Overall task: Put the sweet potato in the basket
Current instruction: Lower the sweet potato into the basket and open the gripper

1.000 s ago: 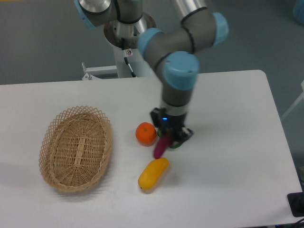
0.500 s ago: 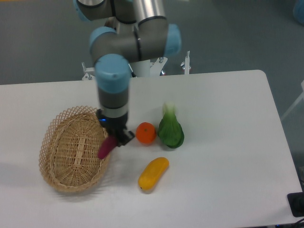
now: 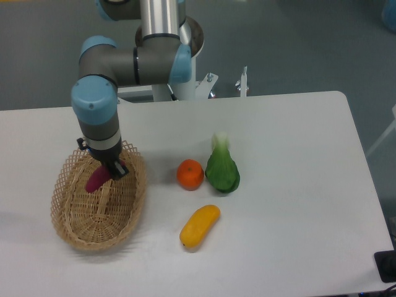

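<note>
Well to my left and nearest the table's front edge lies a smooth oblong yellow fruit [image 3: 200, 226]. Directly beneath my pincer [image 3: 106, 173] sits the basket [image 3: 74, 232], an oval of tan wicker with a lattice rim. My pincer is clamped on the potato [image 3: 96, 180], a slim magenta tuber hanging tilted over the basket's weave. Farther left rest a round orange [image 3: 190, 174] and a leafy green [image 3: 222, 169], just beside each other.
</note>
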Available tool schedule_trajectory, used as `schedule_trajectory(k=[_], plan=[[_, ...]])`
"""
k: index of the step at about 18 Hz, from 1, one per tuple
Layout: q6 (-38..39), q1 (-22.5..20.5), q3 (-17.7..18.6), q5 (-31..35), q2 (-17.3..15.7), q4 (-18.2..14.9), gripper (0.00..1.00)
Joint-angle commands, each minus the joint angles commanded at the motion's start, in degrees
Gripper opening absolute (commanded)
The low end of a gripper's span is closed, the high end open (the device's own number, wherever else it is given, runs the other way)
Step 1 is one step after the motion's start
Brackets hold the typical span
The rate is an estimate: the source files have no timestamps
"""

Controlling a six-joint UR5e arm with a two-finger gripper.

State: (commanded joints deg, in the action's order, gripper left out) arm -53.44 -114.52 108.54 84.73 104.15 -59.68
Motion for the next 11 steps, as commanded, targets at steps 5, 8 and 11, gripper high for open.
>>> schedule_trajectory(k=[5,8,11], plan=[[0.61,-0.09,-0.08,1.14,-0.87,0.09,1.00],[0.61,-0.09,-0.35,2.02,-1.23,0.09,1.00],[0.35,-0.70,-1.31,2.20,-0.97,0.09,1.00]])
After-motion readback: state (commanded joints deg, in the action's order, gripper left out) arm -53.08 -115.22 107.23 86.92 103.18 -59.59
